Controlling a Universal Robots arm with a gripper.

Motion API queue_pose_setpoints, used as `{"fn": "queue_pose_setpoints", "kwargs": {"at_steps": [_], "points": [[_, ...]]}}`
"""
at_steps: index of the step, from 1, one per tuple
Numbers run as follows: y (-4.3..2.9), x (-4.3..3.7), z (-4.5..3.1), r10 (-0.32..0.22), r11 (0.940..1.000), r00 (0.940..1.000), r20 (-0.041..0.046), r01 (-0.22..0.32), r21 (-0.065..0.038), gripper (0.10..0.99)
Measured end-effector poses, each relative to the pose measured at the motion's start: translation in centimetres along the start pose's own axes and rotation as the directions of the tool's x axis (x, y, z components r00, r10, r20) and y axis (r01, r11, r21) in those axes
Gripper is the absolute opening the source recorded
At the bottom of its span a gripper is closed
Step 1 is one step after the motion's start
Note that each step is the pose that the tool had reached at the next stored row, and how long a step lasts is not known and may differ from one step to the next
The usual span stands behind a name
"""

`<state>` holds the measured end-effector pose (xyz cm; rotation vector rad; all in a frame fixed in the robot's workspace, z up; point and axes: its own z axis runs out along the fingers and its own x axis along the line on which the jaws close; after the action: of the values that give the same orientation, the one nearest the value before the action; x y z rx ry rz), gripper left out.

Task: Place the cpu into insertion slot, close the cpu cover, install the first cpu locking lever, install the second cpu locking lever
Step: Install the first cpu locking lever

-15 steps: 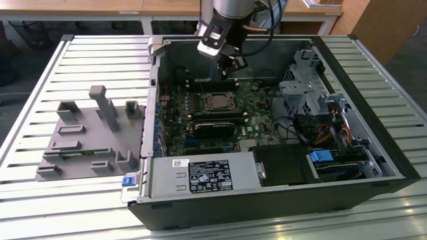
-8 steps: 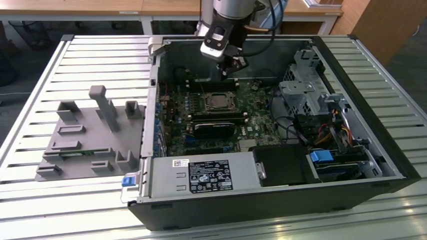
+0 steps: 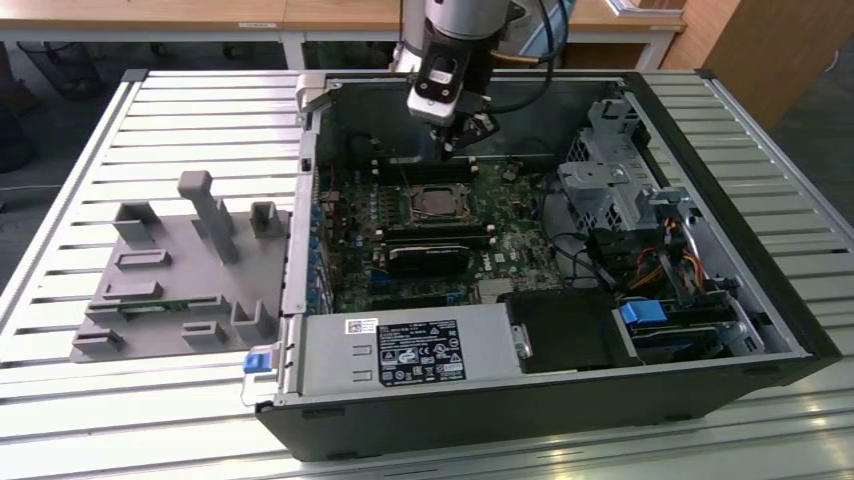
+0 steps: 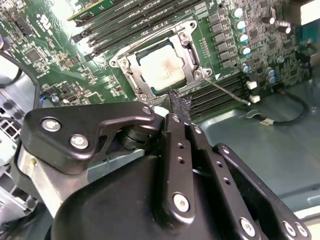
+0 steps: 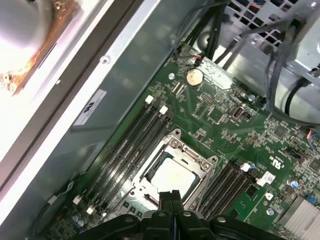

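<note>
Tool (image 3: 461,140) was pressed together, nothing pinched, hanging just over the motherboard (image 3: 523,195) inside the opened-up computer case (image 3: 534,410). In both wrist views its tips sat right next to the insertion slot (image 4: 116,62). The cpu (image 4: 162,67) was lying flat in that slot, and the cpu cover (image 4: 135,76) was folded down around it, framing the metal top. One thin wire lever (image 4: 227,92) stuck out from the socket corner across the memory slots (image 4: 220,95). The case lay on a slatted desk (image 3: 134,400), with a grey fixture (image 3: 174,270) on the exterior view's left.
</note>
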<state>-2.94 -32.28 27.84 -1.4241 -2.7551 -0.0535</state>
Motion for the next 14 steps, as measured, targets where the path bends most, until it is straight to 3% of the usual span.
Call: {"fn": "queue_pose_setpoints", "kwargs": {"at_steps": [4, 7, 10, 14], "points": [[-0.05, 0.03, 0.08, -0.06, 0.9982, 0.9982, -0.0008, 0.06, 0.003, 0.118], [-0.05, 0.03, 0.14, -0.113, 0.9935, 0.9936, -0.0017, 0.113, 0.006, 0.118], [-0.05, 0.03, 0.21, -0.167, 0.986, 0.986, -0.0027, 0.167, 0.008, 0.118], [-0.06, 0.02, 0.25, -0.239, 0.971, 0.9711, -0.0043, 0.239, 0.012, 0.118]]}}
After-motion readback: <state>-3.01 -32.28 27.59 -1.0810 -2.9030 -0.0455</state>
